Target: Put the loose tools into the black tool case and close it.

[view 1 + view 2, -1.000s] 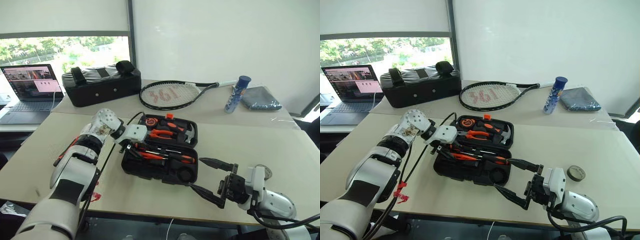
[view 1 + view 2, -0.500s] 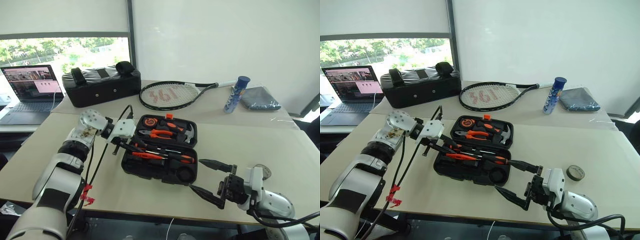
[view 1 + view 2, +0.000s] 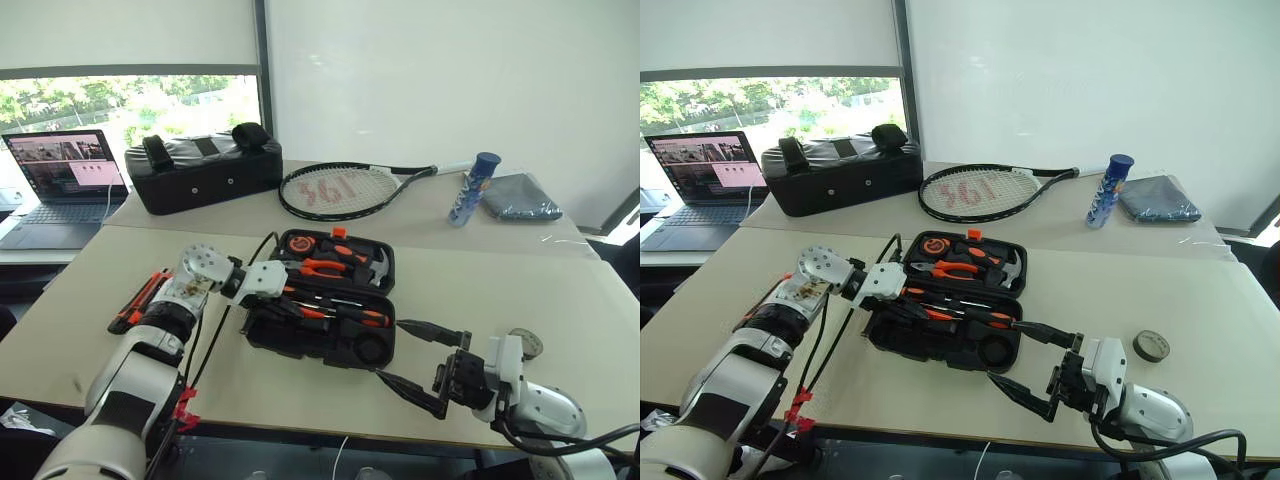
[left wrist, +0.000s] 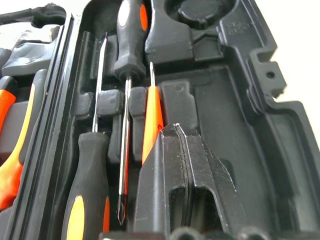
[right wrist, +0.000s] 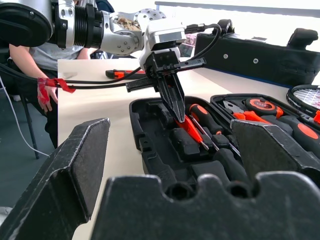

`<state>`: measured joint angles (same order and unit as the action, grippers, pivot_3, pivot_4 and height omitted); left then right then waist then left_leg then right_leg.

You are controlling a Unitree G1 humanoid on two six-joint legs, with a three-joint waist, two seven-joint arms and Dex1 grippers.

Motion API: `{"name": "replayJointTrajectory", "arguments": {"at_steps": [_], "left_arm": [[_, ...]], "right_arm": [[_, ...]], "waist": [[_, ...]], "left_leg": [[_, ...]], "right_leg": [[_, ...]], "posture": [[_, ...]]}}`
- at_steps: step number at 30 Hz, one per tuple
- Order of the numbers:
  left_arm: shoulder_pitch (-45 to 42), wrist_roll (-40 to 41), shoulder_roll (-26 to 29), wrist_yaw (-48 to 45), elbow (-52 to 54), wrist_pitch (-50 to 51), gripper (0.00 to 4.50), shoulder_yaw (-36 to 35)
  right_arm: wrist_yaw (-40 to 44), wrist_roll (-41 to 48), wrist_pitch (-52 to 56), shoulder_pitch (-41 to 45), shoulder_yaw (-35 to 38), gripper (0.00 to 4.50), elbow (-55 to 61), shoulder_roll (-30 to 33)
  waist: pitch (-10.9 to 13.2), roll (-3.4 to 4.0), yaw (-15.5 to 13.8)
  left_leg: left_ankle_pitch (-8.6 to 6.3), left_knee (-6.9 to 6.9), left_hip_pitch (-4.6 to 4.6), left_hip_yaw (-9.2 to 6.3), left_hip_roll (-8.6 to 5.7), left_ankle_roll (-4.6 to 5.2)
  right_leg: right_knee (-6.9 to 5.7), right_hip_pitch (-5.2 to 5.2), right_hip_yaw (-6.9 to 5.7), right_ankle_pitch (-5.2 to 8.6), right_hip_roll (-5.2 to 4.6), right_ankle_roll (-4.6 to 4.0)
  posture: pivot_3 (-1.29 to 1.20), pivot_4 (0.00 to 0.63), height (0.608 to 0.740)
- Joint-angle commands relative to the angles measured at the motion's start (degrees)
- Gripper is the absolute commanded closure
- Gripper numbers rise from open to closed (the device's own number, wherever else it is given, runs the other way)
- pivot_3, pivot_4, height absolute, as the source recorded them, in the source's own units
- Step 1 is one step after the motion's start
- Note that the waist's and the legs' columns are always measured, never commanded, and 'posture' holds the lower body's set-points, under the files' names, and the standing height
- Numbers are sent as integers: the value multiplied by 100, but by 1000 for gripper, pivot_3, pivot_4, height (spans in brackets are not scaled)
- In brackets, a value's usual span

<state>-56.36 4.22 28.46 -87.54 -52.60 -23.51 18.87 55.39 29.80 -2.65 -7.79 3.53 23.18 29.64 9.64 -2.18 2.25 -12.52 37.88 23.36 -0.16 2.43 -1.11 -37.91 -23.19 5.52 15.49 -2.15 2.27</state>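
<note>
Right gripper [image 3: 412,362] hangs spread, empty, near the case's right corner. Left gripper [image 5: 176,107], fingers pressed together, tip on the slim orange tester [image 4: 152,117] in the open black tool case [image 3: 330,340]. Tennis racket [image 3: 345,189] beyond.

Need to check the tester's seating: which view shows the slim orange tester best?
Left wrist view: the slim orange tester lies in the black tool case beside two screwdrivers. Right wrist view shows it under the left gripper; head views show it small.
</note>
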Motion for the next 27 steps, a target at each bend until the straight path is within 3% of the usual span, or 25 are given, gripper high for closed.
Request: {"name": "replayJointTrajectory", "arguments": {"at_steps": [1,14,20,27], "left_arm": [[-208,-137,-12,111,-54,-48,4473,-161],[-233,-641,-130,617,-391,-164,4473,-138],[-202,-483,-26,67,-211,142,4473,-240],[-180,-682,21,87,-207,-4,4473,-191]], "right_arm": [[-45,15,-140,-44,54,0,259,-14],[-98,10,-132,-68,-27,0,282,-30],[-102,25,-123,-93,-35,0,295,-29],[-122,19,-135,-85,-44,0,279,-52]], "waist": [[0,0,-2],[0,0,-13],[0,0,3],[0,0,-1]], "left_leg": [[0,0,0,0,0,0],[1,2,-11,-1,-2,-2],[2,2,-9,-1,-2,-2],[1,2,-10,-1,-1,-2]], "right_leg": [[0,0,0,0,0,0],[-7,8,0,3,0,4],[-8,6,0,9,0,15],[-8,6,0,8,0,14]], "posture": [[0,150,740],[0,150,740],[0,150,740],[0,150,740]]}}
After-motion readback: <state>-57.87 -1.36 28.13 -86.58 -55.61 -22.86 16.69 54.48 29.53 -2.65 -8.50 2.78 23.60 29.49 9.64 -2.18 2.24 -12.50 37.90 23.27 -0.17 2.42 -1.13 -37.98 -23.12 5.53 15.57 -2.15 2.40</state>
